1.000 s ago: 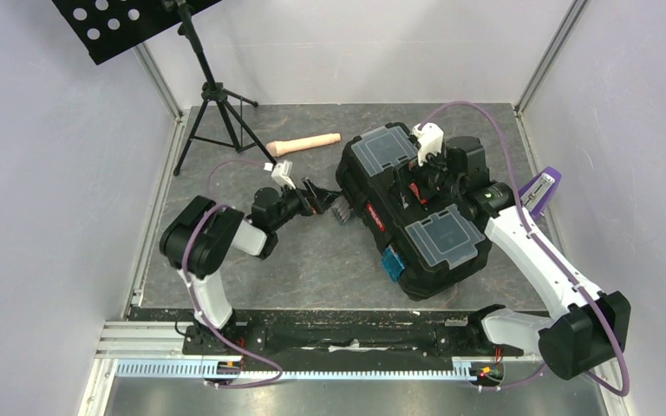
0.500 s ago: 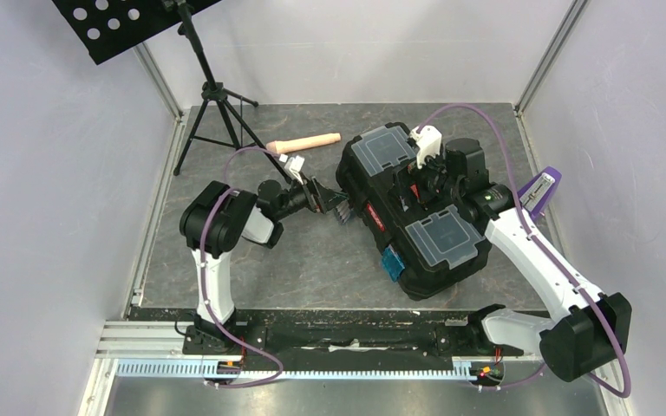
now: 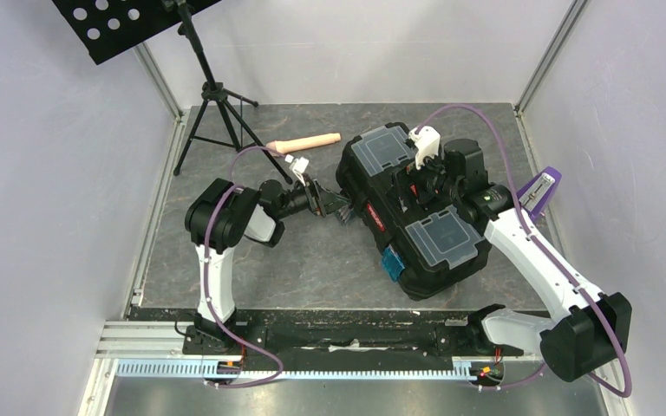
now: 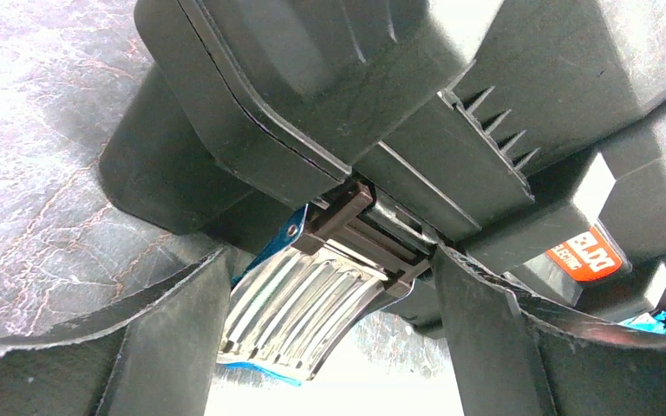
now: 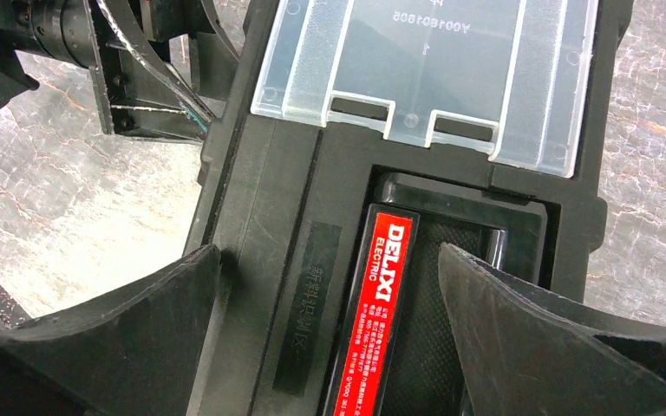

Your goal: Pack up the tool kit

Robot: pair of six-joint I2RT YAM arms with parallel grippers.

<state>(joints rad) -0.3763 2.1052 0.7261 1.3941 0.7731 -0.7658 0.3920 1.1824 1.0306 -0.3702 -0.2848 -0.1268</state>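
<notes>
**Left gripper** [image 4: 329,264]: You have it spread wide and empty. Its fingers [image 4: 169,342] stand one on each side of the ribbed latch, with a gap showing only on the right.

**Ribbed latch** [image 4: 308,303]: Silvery, hinged on a brown bar at the toolbox wall, with blue showing beneath it. It lies straight ahead of your left gripper, between the fingertips, its free end toward the wrist.

**Toolbox** [image 3: 412,260]: Large and black, it sits askew on the table [image 3: 312,260]. It is directly in front of your left gripper and directly beneath your right one. Both clear lids are shut. One lid [image 5: 425,69] is just beyond the right fingertips, the other [image 3: 442,238] behind that gripper.

**Right gripper** [image 5: 329,251]: Opened as far as it goes, with nothing in it. It hangs over the middle of the toolbox top. You cannot tell from these views whether its fingers touch the plastic.

**Carry handle** [image 5: 381,303]: Red-labelled, it lies flat in its recess between the right fingers.

**Beige cylinder** [image 3: 303,143]: It is on the table near the left gripper, off its left flank and apart from the toolbox.

**Purple stapler-like object** [image 3: 539,189]: It is at the table edge, past the right forearm and well away from the right fingertips.

**Tripod** [image 3: 217,104]: It stands well behind the left gripper, in the far corner.
</notes>
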